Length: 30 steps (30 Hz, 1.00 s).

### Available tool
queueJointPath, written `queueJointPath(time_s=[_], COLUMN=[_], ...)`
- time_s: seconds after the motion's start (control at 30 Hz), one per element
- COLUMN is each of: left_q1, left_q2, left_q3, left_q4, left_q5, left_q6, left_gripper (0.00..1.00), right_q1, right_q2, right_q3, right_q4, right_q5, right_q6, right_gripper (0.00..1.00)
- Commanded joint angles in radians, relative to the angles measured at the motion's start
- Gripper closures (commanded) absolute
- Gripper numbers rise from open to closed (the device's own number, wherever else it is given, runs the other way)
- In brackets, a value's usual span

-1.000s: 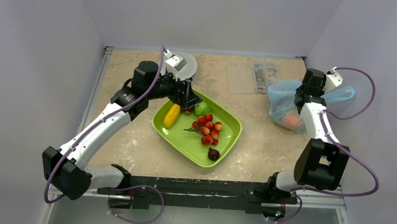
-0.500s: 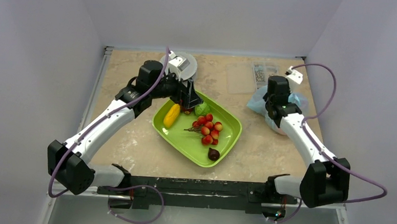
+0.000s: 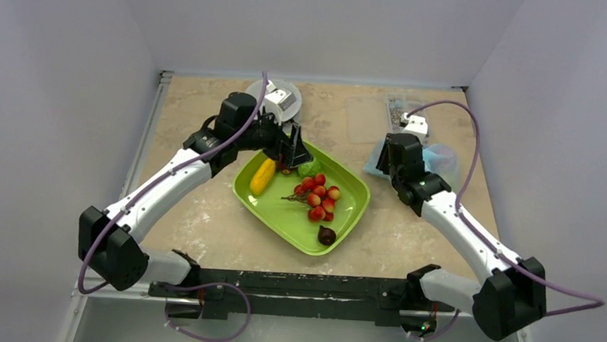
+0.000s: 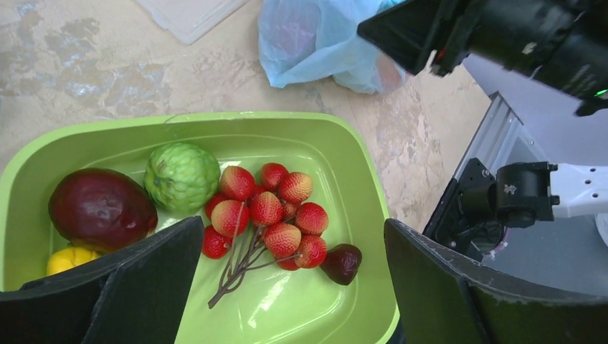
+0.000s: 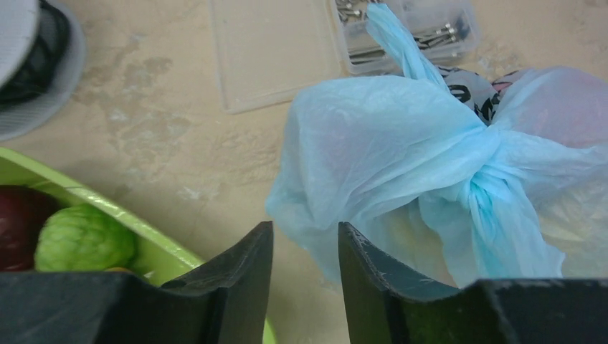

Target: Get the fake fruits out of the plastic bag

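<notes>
The light-blue plastic bag [image 5: 401, 150] lies knotted on the table at the far right [image 3: 441, 157], with a reddish shape showing through it. My right gripper [image 5: 305, 229] hovers at its left edge [image 3: 385, 161], open by a narrow gap with that edge showing between the fingers. My left gripper [image 4: 294, 223] stands wide open over the far corner of the green tray [image 3: 356, 191]. In the tray lie a dark purple-brown fruit [image 4: 100, 208], a plump yellow fruit [image 3: 262, 175] and a small dark fruit [image 4: 342, 263], beside a lumpy green ball [image 4: 181, 175] and a red berry cluster [image 4: 267, 215].
A clear box of metal parts [image 5: 412, 25] and its flat lid [image 5: 276, 54] lie behind the bag. A round grey-white object [image 3: 273, 97] sits behind the tray. Walls close in the table on the left, back and right.
My right arm has swung left from the far right over the table, bringing the bag along. Its jaws have let go of the bag. The left arm has barely moved.
</notes>
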Motion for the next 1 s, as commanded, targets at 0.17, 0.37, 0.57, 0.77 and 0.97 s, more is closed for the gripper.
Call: queueJointPath(time_s=[0.17,0.37,0.57,0.77,0.97], left_q1=[-0.143,-0.232,-0.343,-0.399,-0.412], left_q2=[0.017,0.068,0.299,0.546,0.792], left_q3=[-0.001,-0.015,0.245,0.574,0.928], left_q4=[0.006,0.131,0.068,-0.018,-0.124], left_q5=[-0.113,-0.174,-0.309,-0.431,-0.472], left_q6=[0.128,0.035,-0.014,-0.070,-0.041], left_gripper=[0.04,0.03,0.05,0.05,0.03], right_q1=[0.001,-0.031,-0.271,-0.562,-0.583], right_q2=[-0.161,-0.205,-0.094,-0.020,-0.013], right_q3=[0.158,0.208,0.299,0.261,0.158], right_q4=[-0.155,-0.093,-0.095,-0.078,-0.072], right_q5=[-0.107,-0.008,-0.163,-0.482,-0.648], right_q6=[-0.003,-0.011,0.084,0.180,0.214], right_gripper=[0.45,0.30,0.33,0.48,0.75])
